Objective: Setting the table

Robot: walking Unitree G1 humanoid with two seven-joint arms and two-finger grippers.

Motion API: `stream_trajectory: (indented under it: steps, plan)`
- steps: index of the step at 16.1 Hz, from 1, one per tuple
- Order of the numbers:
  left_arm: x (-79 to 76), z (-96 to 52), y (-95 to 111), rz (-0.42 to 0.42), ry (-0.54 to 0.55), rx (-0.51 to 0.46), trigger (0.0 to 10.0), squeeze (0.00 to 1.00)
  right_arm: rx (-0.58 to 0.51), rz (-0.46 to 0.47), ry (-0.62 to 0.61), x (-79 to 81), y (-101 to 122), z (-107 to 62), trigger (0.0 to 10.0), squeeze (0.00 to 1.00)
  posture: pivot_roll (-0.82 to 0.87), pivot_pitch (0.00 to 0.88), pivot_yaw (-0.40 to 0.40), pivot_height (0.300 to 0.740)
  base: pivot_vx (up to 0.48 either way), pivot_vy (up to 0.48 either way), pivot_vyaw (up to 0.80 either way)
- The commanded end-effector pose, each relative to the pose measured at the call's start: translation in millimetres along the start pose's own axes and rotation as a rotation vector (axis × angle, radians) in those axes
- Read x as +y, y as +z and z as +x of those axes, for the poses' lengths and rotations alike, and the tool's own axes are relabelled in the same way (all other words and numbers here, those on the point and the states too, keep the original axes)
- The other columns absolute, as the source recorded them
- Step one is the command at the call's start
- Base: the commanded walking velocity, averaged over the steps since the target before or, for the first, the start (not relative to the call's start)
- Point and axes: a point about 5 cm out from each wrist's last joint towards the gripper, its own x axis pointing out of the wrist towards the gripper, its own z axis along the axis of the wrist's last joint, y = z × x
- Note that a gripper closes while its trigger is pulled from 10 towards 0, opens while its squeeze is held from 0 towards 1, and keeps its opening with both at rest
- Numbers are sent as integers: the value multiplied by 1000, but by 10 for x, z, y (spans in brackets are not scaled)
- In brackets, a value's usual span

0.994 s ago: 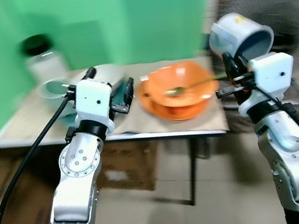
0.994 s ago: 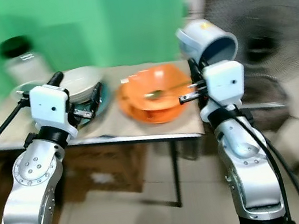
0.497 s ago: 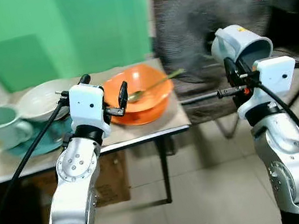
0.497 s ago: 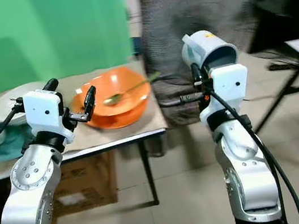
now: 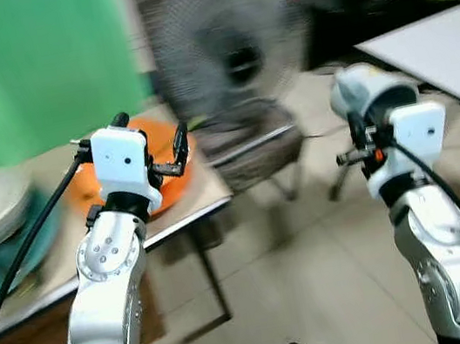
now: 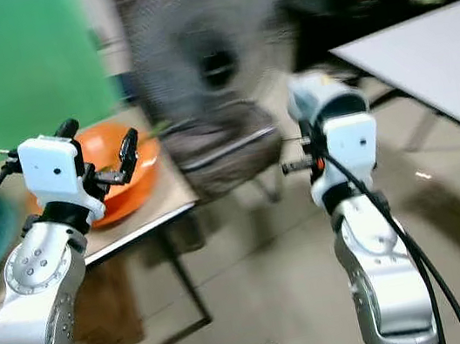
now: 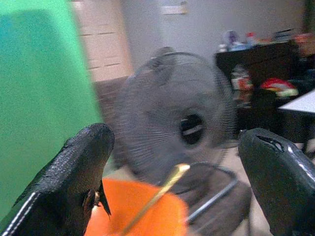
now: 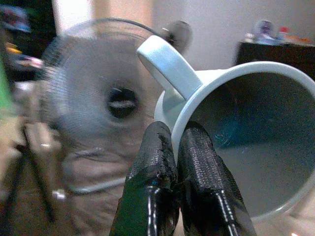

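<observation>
In the head views, the right claw (image 5: 355,129) holds a pale blue mug (image 5: 363,90) up over the floor, well apart from the surface (image 5: 185,209), where an orange bowl (image 6: 118,171) sits near the right edge. The left wrist view shows the left claw (image 7: 172,167) spread wide, a spoon handle (image 7: 160,191) rising from the bowl toward a standing fan (image 7: 177,118). In the right wrist view, fingers (image 8: 152,172) pinch the mug's rim beside its handle (image 8: 167,66).

Left arm: I am holding it bent at the elbow, to the left of the mug (image 8: 246,142).
Left gripper (image 7: 182,182): I am spreading its fingers wide, gripping nothing.
Right arm: I am holding it out about level behind the mug.
Right gripper (image 8: 179,147): I am pinching the mug's rim, one finger inside, one outside.
</observation>
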Motion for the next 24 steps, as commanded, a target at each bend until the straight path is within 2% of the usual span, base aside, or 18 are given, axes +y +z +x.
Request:
stream_trajectory:
  steps: [1, 5, 8, 14, 18, 24]
  plan:
    - [-24, -19, -11, 4, -3, 7, 10000, 0, -25, -9, -11, -33, 81, -4, 10000, 0, 2, 19, -2, 740, 0, 0, -800]
    - [5, -45, -40, 31, 18, 24, 10000, 0, -29, -36, 12, -13, 117, 40, 10000, 0, 4, 16, -22, 740, 0, 0, -800]
    - [8, -67, -35, 20, 15, 20, 10000, 0, -15, -49, 33, 12, 109, 50, 10000, 0, 9, 4, -36, 740, 0, 0, -800]
    - [-6, -50, -79, 23, -36, 35, 10000, 0, 6, -37, 23, 23, 49, -2, 10000, 0, -2, 0, -9, 740, 130, 0, 0]
    - [-49, -32, -86, 26, -68, 39, 10000, 0, 22, -35, 12, 11, 26, -25, 10000, 0, -4, 0, -1, 740, 280, 0, -761]
    - [-29, -72, -113, 16, -52, 47, 10000, 0, 7, -64, 32, 25, 49, -39, 10000, 0, -4, 0, -11, 740, 297, 0, -133]
